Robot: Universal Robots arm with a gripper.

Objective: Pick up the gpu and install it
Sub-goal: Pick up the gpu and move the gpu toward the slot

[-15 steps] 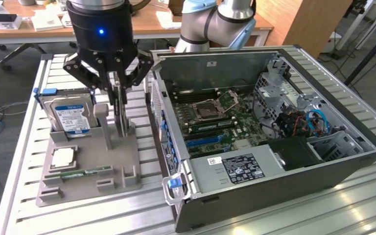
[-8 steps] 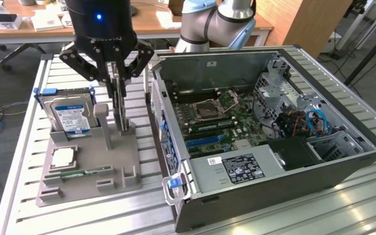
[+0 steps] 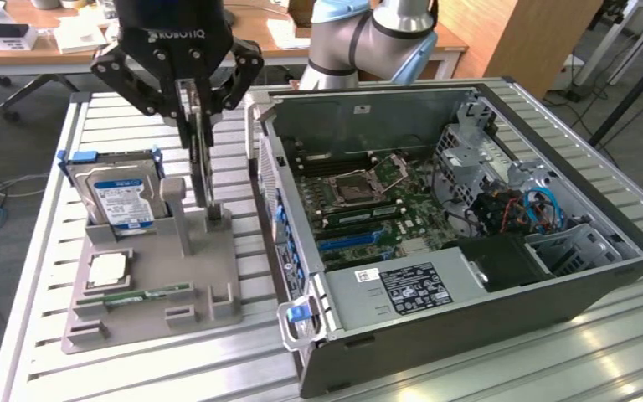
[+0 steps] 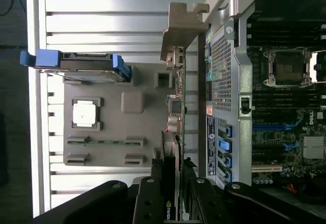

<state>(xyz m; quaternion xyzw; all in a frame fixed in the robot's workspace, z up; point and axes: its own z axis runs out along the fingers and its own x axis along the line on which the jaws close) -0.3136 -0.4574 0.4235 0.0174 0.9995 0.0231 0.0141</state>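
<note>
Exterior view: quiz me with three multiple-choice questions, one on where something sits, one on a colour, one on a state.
1. The hard drive sits:
A. upright in the holder
B. flat on the holder
C. outside the holder

2. Its clips are:
A. red
B. green
C. blue

3. The gripper is:
A. open
B. shut on the gpu
C. shut on the hard drive

Answers:
1 A, it stands on edge in a slot of the grey holder.
2 C, blue tabs show at both its sides.
3 B, the thin black card is clamped in it.
</note>
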